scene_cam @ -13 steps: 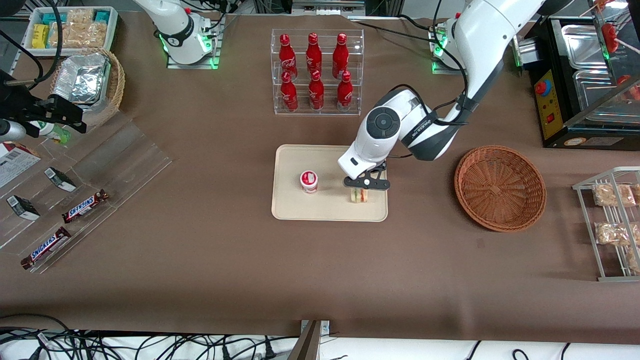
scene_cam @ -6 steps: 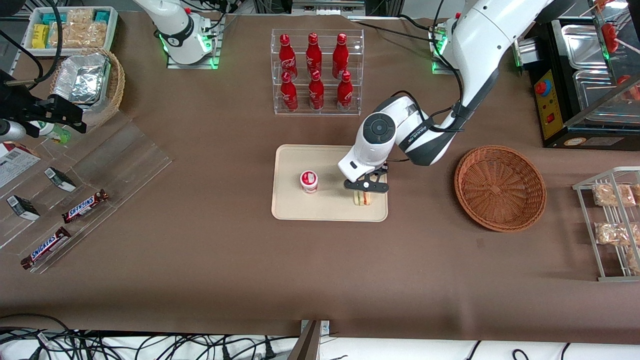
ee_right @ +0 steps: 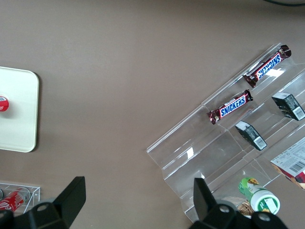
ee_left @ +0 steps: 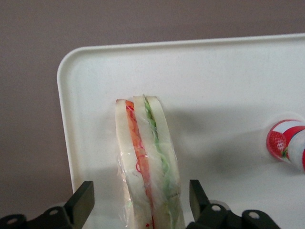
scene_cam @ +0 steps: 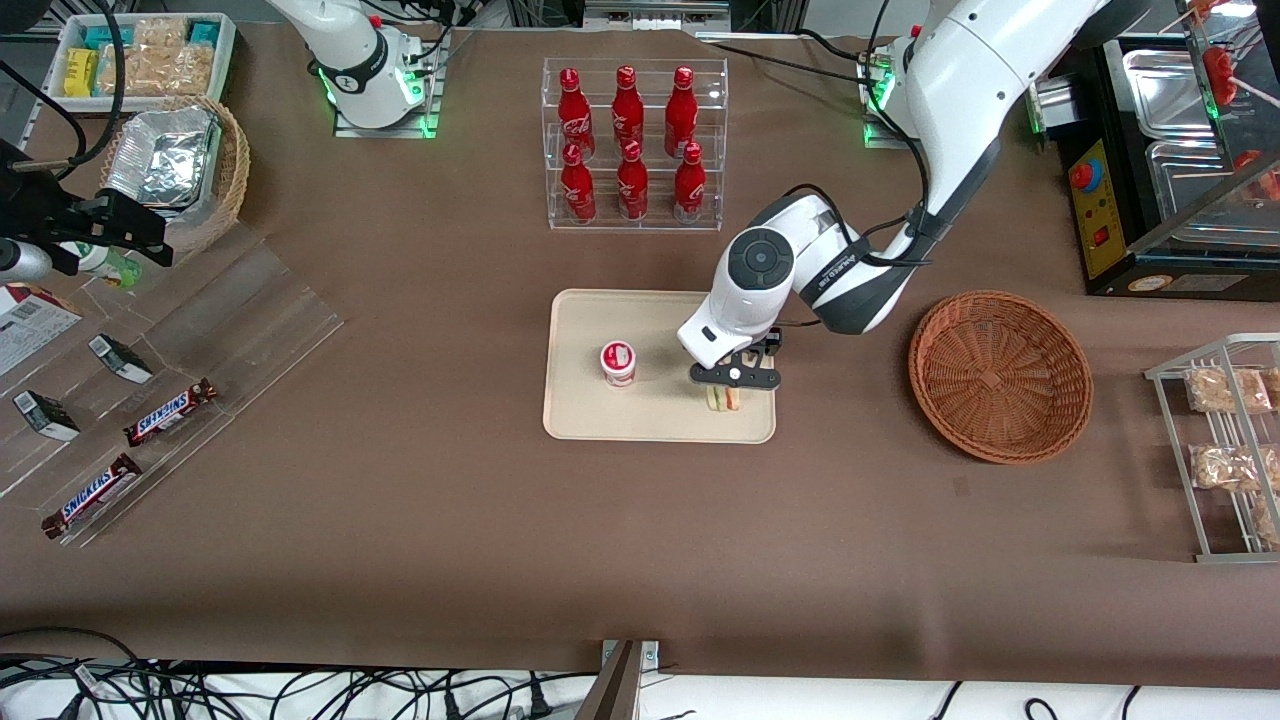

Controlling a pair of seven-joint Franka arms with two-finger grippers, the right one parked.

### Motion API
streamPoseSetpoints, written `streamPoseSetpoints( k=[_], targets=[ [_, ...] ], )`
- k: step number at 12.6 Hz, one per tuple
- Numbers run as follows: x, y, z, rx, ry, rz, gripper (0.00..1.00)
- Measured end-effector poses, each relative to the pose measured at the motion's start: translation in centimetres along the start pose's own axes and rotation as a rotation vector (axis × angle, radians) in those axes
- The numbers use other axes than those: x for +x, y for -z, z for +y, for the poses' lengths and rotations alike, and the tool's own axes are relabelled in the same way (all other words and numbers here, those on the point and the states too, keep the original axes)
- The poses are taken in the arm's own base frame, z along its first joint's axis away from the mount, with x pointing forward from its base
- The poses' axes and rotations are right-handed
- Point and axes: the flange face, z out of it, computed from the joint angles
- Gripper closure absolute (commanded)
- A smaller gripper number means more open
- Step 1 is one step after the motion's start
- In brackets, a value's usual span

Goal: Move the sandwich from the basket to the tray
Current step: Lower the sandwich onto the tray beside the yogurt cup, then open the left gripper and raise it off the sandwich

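One sandwich (ee_left: 147, 157) standing on edge in tray (scene_cam: 580, 415), near the corner closest to one basket (scene_cam: 1000, 375), beside one yogurt cup (scene_cam: 618, 362). Claw (scene_cam: 727, 393) spread wide, straddling sandwich, fingers (ee_left: 82, 202) clear of bread.

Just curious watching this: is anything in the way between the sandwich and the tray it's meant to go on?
Nothing visible. The sandwich already stands on the tray, between the open claw's fingers, with the small cup apart from it.
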Motion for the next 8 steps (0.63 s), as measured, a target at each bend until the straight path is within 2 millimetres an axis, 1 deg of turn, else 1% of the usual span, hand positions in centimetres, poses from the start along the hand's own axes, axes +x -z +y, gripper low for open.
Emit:
streamPoseSetpoints(
  k=[2, 3, 6, 8],
  targets=[
    [1.5, 2.6, -1.1, -0.009, 0.041, 0.034, 0.0],
    [2.4, 4.4, -2.0, -0.012, 0.069, 0.046, 0.0],
    [4.4, 10.3, -5.3, 0.011, 0.149, 0.06, 0.0],
    [5.2, 12.9, -7.8, 0.039, 0.191, 0.063, 0.0]
  ],
)
